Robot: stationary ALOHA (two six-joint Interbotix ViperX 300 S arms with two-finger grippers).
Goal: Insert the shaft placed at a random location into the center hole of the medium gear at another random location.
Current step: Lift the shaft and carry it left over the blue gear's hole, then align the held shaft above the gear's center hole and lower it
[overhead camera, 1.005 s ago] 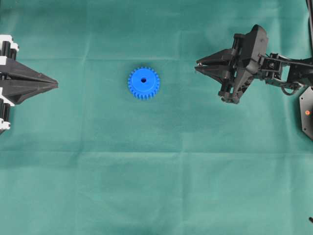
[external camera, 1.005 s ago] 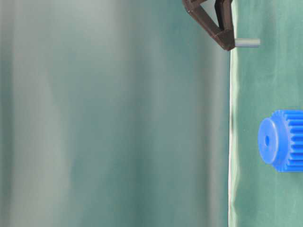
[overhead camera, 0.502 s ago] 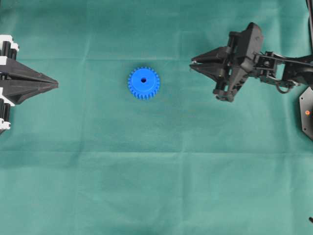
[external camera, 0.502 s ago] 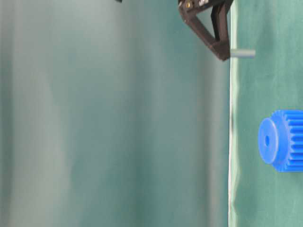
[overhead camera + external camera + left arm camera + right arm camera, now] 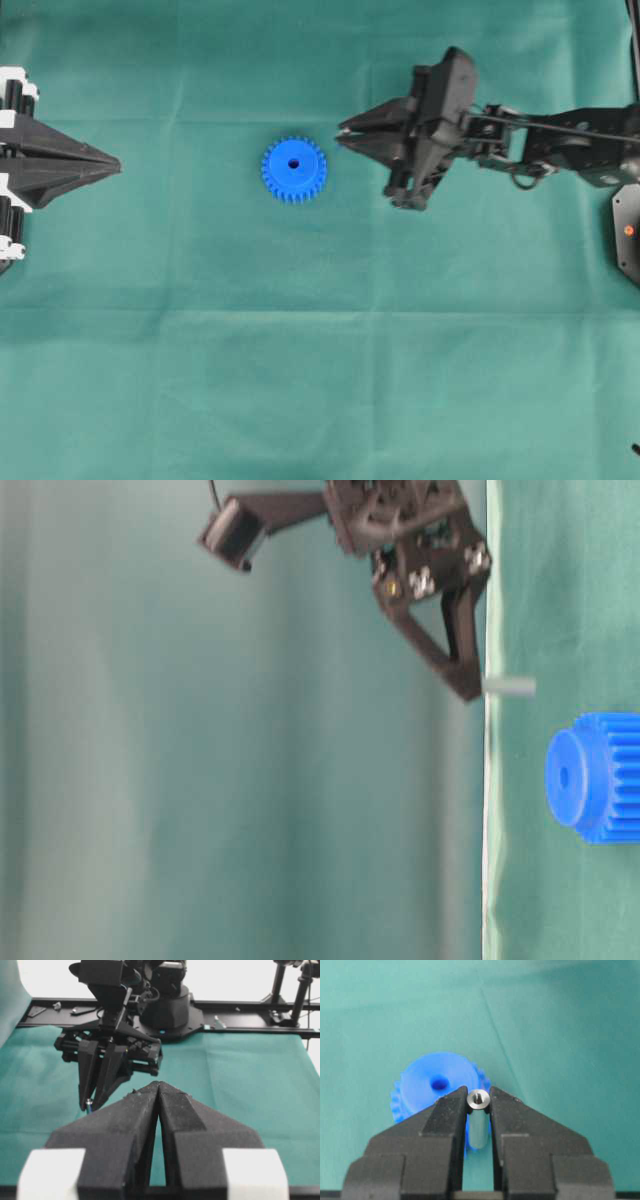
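The medium gear (image 5: 294, 170), bright blue, lies flat on the green cloth with its center hole (image 5: 294, 163) facing up. My right gripper (image 5: 342, 133) hovers just right of it, shut on the shaft (image 5: 478, 1127), a short silvery pin pinched between the two fingertips. In the right wrist view the gear (image 5: 427, 1090) and its hole (image 5: 439, 1082) sit just beyond and left of the pin's end. From table level the shaft (image 5: 510, 687) sticks out of the fingers, above the cloth and to one side of the gear (image 5: 600, 777). My left gripper (image 5: 115, 167) rests shut at the left edge, well away from the gear.
Green cloth (image 5: 320, 380) covers the whole table. A black base plate (image 5: 628, 230) sits at the right edge. In the left wrist view a black rail (image 5: 250, 1007) runs along the far side behind the right arm (image 5: 107, 1055).
The right gripper has travelled left towards the gear with the shaft still in its fingers. The left gripper and the gear have not moved.
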